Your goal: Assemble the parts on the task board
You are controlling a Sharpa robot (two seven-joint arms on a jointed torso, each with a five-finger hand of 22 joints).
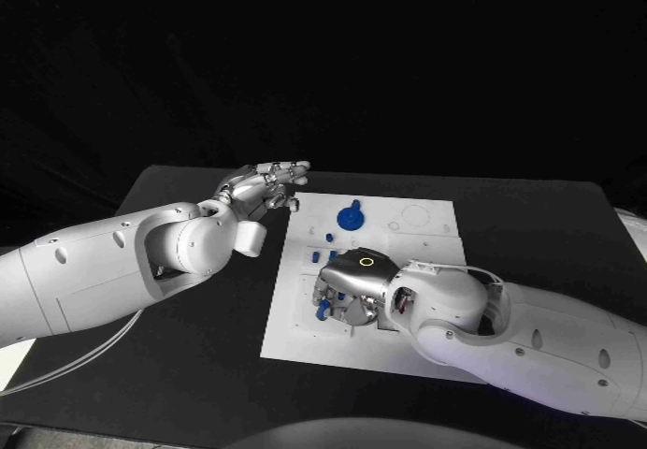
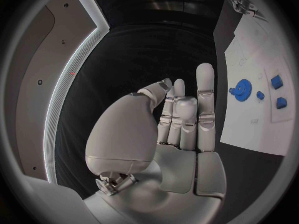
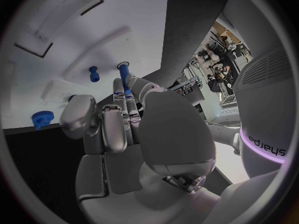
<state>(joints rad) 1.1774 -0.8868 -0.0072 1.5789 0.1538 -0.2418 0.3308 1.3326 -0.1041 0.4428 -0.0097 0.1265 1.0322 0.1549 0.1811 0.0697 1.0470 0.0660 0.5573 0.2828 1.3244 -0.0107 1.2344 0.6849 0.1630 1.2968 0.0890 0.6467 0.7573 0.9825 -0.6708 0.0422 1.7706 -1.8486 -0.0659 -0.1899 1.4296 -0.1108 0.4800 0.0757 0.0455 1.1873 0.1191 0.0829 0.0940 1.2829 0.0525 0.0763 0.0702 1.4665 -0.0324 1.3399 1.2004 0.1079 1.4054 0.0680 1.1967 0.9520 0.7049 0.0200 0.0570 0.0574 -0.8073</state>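
The white task board (image 1: 405, 323) lies in the middle of the black table. My right hand (image 1: 353, 288) is bent down over the board's near middle. In the right wrist view its fingertips (image 3: 119, 86) pinch a long blue peg (image 3: 124, 74) against the board (image 3: 74, 45). A short blue peg (image 3: 93, 73) and a small blue toothed wheel (image 3: 42, 118) are close by. My left hand (image 1: 270, 182) hovers past the board's far left corner, fingers (image 2: 204, 92) straight and close together, holding nothing. A blue gear (image 1: 350, 219) (image 2: 241, 90) lies on the far part of the board.
Small blue blocks (image 1: 314, 253) (image 2: 276, 81) sit on the board (image 2: 255, 59) between the gear and my right hand. Shallow white recesses (image 1: 414, 215) mark the far right of the board. Bare black table (image 1: 189, 374) surrounds the board.
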